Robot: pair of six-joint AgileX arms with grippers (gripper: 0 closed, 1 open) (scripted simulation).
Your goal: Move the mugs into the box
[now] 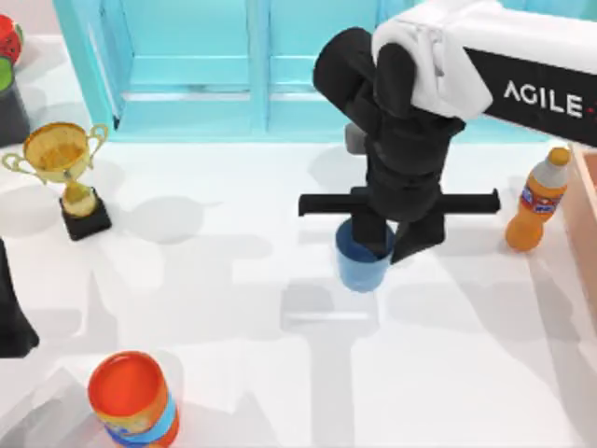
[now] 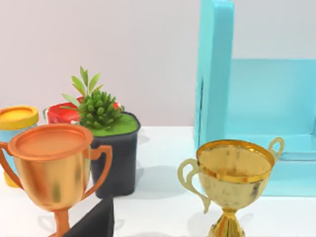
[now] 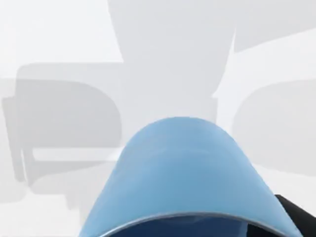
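Note:
A plain blue mug (image 1: 360, 268) stands upright near the middle of the table. My right gripper (image 1: 395, 239) comes down on it from above, one finger inside the rim and the other outside its right wall, shut on that wall. The right wrist view has the blue mug (image 3: 185, 173) close up, with white table beyond it. The box (image 1: 589, 210) is a tan wall at the table's right edge, mostly out of frame. My left arm (image 1: 11, 313) is parked at the table's left edge.
A gold trophy (image 1: 63, 163) stands at the left and an orange-topped can (image 1: 131, 397) at the front left. An orange bottle (image 1: 539, 201) stands beside the box. The turquoise cabinet (image 1: 252, 65) runs along the back. A potted plant (image 2: 106, 143) and a copper trophy (image 2: 49, 163) are near the left arm.

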